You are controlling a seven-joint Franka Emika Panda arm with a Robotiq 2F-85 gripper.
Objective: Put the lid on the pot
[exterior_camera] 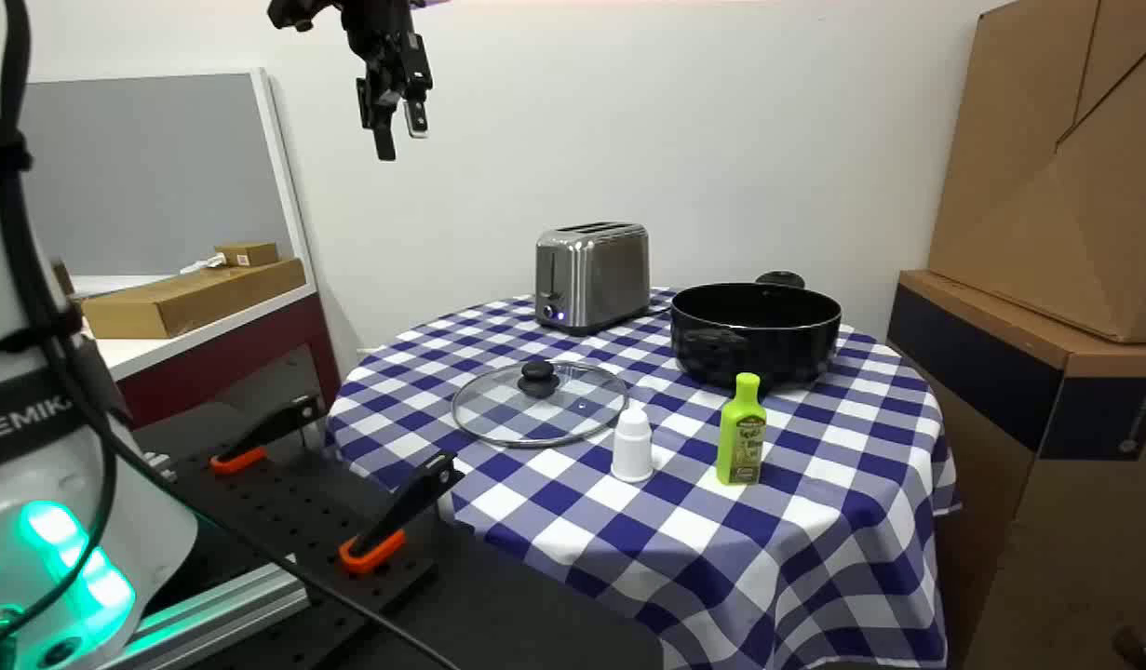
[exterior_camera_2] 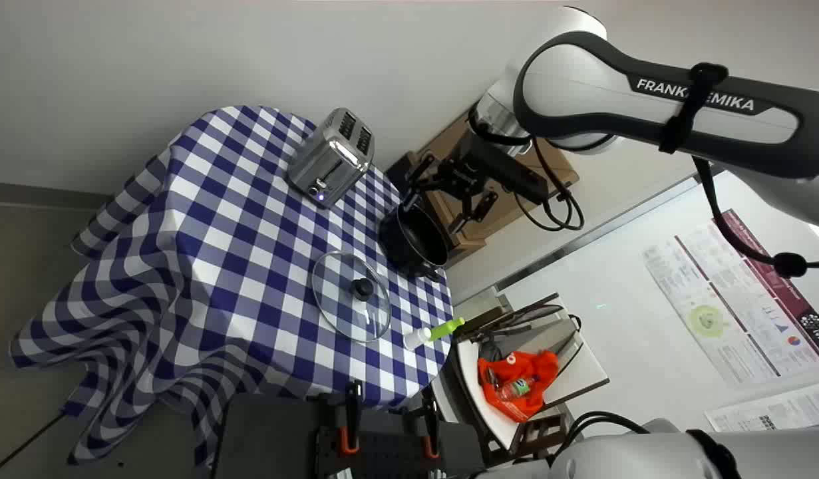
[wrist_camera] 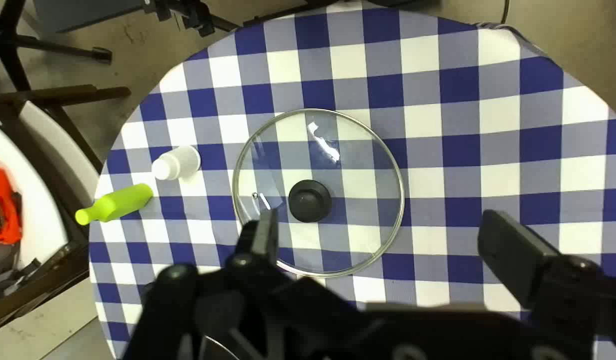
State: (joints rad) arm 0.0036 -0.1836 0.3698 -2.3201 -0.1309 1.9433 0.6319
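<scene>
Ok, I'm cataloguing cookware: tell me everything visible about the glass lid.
The glass lid is round and clear, with a thin metal-looking rim, a black centre knob and what looks like a small vent. It lies flat, knob up, on the checkered tablecloth, apart from the white bottle and black pot. Only the tablecloth appears to touch it.

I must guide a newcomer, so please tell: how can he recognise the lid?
Find the checked tablecloth. On it, near the white bottle, lies the lid. Unlike the pot and toaster, it is flat, clear glass with a black knob.
</scene>
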